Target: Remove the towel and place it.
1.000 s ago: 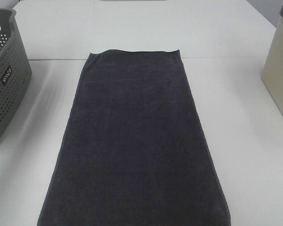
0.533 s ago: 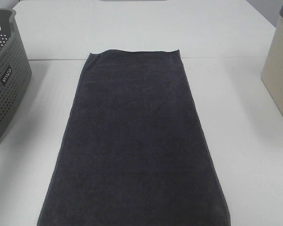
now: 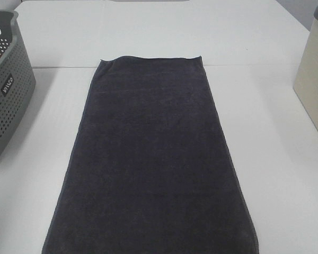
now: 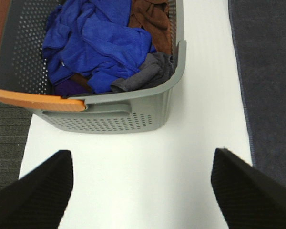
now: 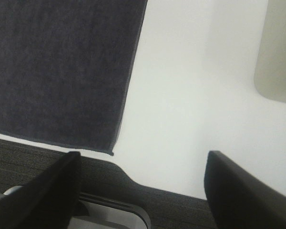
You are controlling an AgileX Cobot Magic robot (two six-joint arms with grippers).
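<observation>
The dark charcoal towel (image 3: 151, 159) lies flat and spread lengthwise down the middle of the white table (image 3: 270, 132). Its edge shows in the left wrist view (image 4: 269, 86), and a near corner shows in the right wrist view (image 5: 62, 71). My left gripper (image 4: 143, 191) is open and empty above bare table between the grey basket (image 4: 114, 112) and the towel. My right gripper (image 5: 140, 191) is open and empty over the table's near edge, beside the towel's corner. Neither gripper shows in the exterior high view.
The grey perforated basket (image 3: 5, 90) stands at the left, holding blue, brown and grey cloths (image 4: 100, 43). A beige bin (image 3: 315, 79) stands at the right; it also shows in the right wrist view (image 5: 279, 52). Dark floor (image 5: 47, 157) lies past the table's near edge.
</observation>
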